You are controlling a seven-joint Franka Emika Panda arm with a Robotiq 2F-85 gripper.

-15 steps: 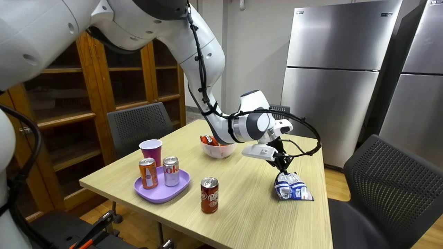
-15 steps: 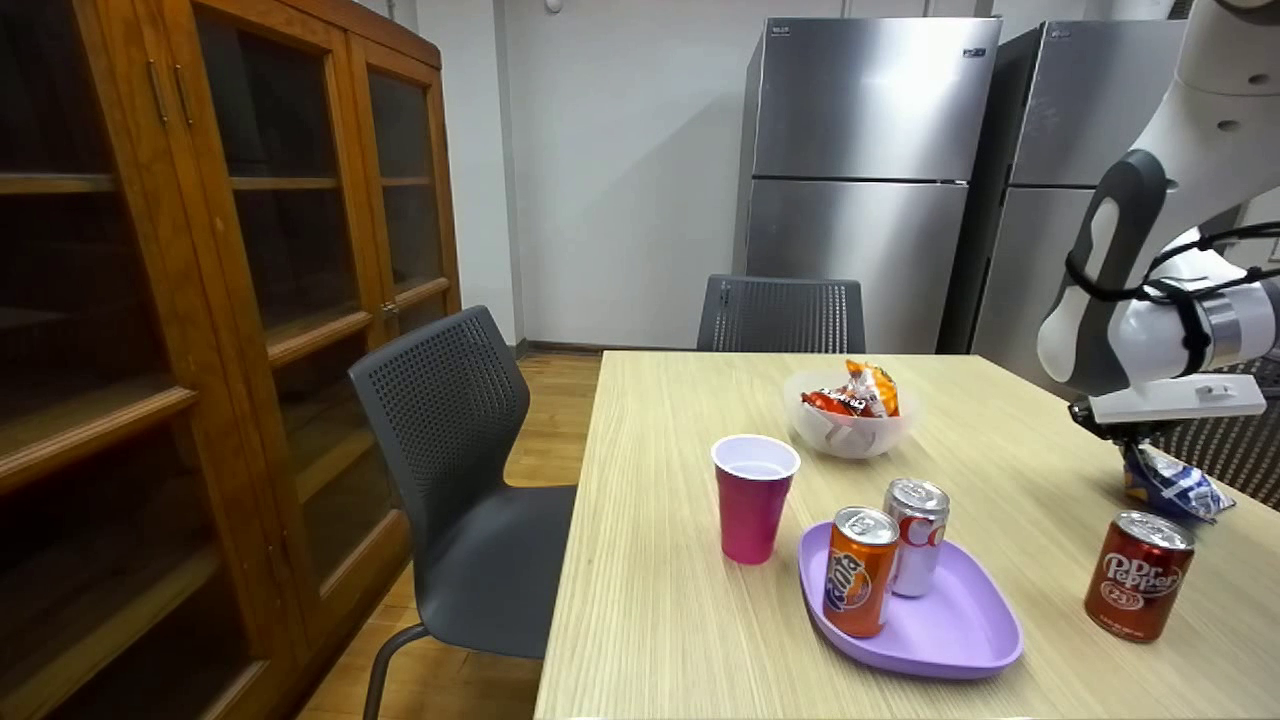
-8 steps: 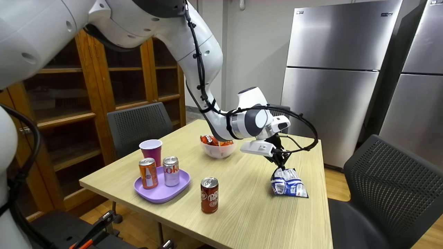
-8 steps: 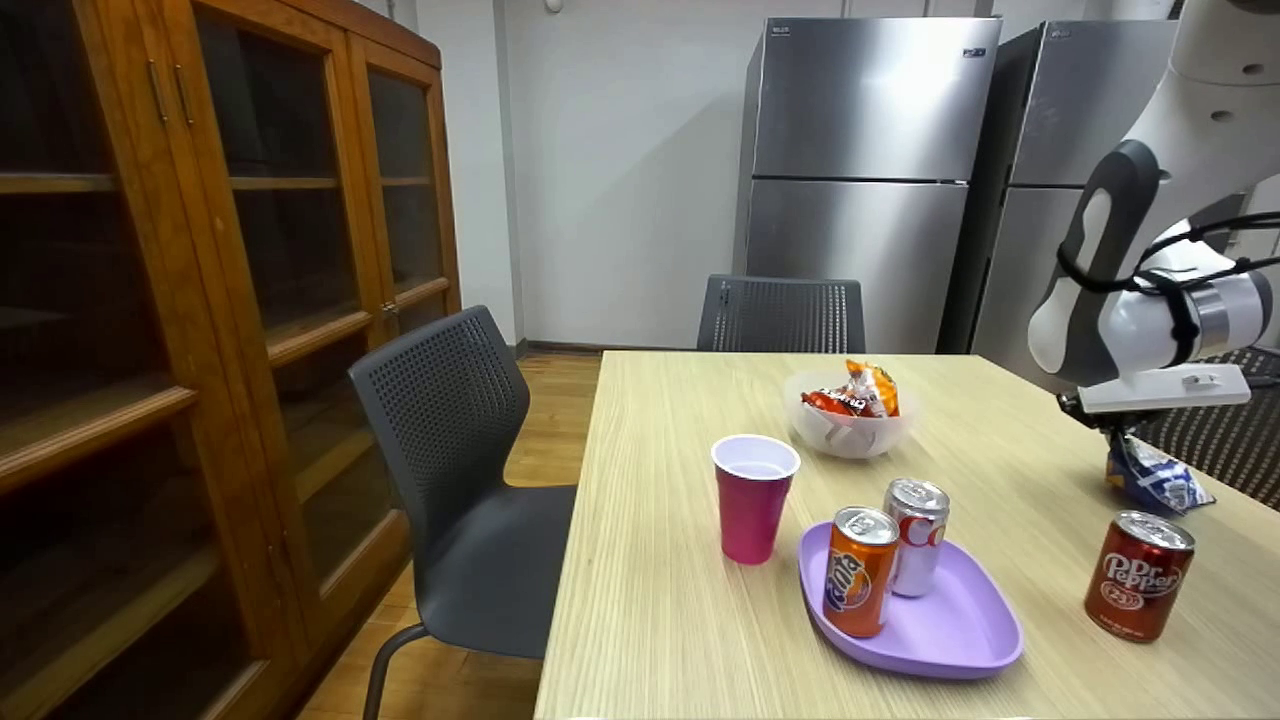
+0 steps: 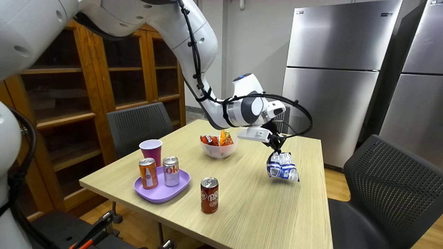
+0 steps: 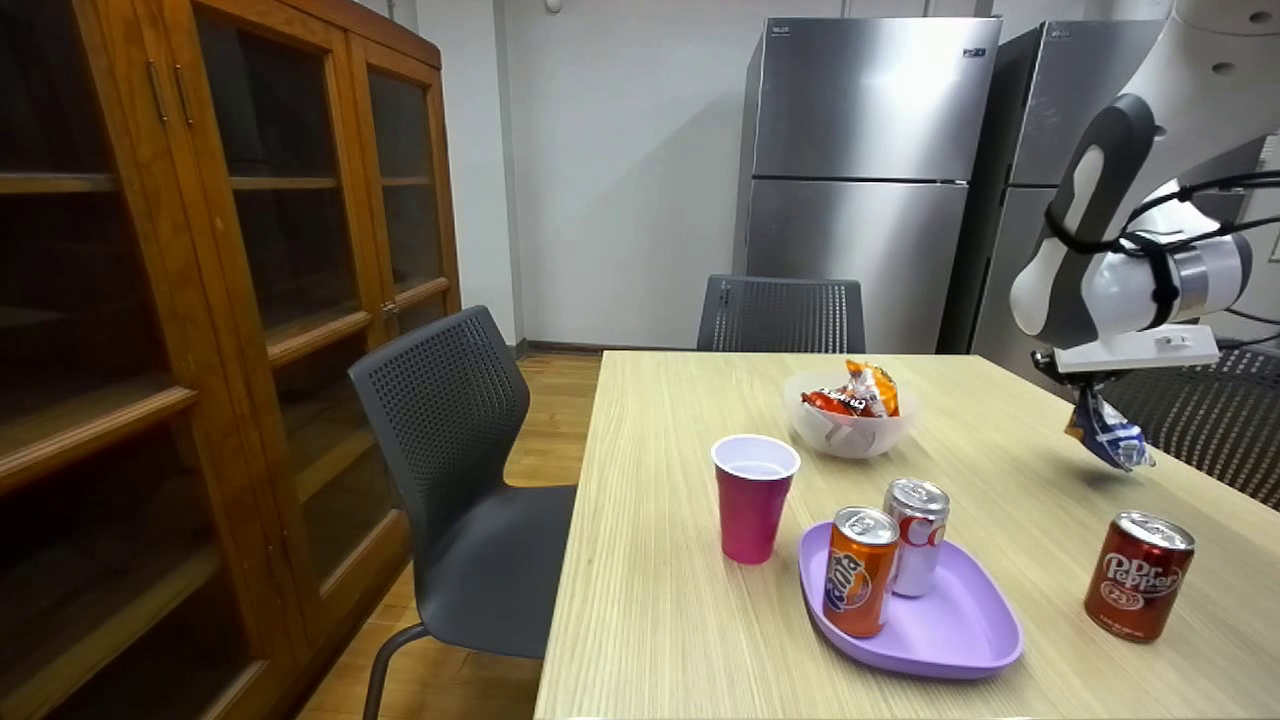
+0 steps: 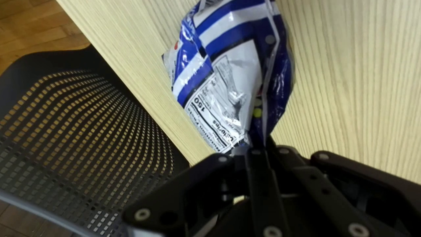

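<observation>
2 gleaming steel-fronted refrigerators (image 6: 860, 230) stand beside pale wall (image 6: 620, 150) crossed by soft shadow (image 6: 690, 230). Glass-doored wooden cabinet (image 6: 230, 350) runs toward wall, shelves (image 6: 285, 183) inside too dark to read clearly. Dark perforated-back chairs (image 6: 440, 400) surround light wood-grain table (image 6: 665, 420) on plank floor (image 6: 555, 425).

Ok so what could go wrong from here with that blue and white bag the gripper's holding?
The bag might slip: the gripper pinches it only at its top, and the rest hangs free above the table. Swung sideways and low, the bag could also knock over the Dr Pepper can, which stands upright on the table.
</observation>
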